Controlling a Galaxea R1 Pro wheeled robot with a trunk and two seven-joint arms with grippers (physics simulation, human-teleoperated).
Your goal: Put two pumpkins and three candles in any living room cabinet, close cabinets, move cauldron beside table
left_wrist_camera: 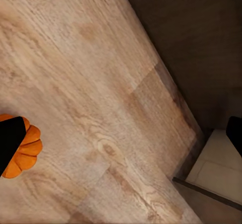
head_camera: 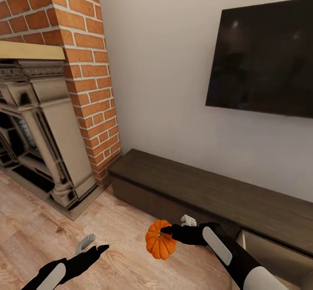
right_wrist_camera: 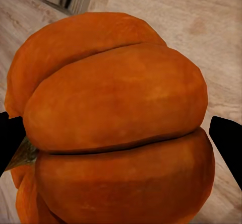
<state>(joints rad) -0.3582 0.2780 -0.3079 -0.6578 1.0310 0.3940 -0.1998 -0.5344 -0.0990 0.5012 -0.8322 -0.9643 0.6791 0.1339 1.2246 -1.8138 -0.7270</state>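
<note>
Right gripper (head_camera: 167,231) holds a pumpkin (head_camera: 160,239) in the air above the wooden floor (head_camera: 39,229), just in front of the cabinet (head_camera: 208,190). Fingers pinch the pumpkin from both sides. In the right wrist view the pumpkin (right_wrist_camera: 116,128) sits between the two dark fingertips (right_wrist_camera: 227,143), its greenish stem beside one of them.

Left gripper (head_camera: 93,246) hangs low over the floor, well apart from the pumpkin and nearer the fireplace side. Two dark fingers stand apart, nothing between them; jaws spread. In the left wrist view one fingertip (left_wrist_camera: 10,141) lies across part of the pumpkin (left_wrist_camera: 25,153), the other at the opposite edge of the picture, floor planks (left_wrist_camera: 91,83) between.

Cabinet: long, low, dark brown, set against the white wall (head_camera: 161,73). Its near end stops just beside the brick chimney column (head_camera: 87,64). One drawer (head_camera: 271,248) at the lower right of the head view stands pulled out, light beige inside; the left wrist view catches a pale corner of it (left_wrist_camera: 217,168). Rest of the fronts near the pumpkin look flush.

Black television (head_camera: 263,60) is mounted on the wall above the cabinet top. Ornate grey fireplace (head_camera: 39,133) stands at the foot of the brickwork, wooden mantel (head_camera: 30,50) above it.
</note>
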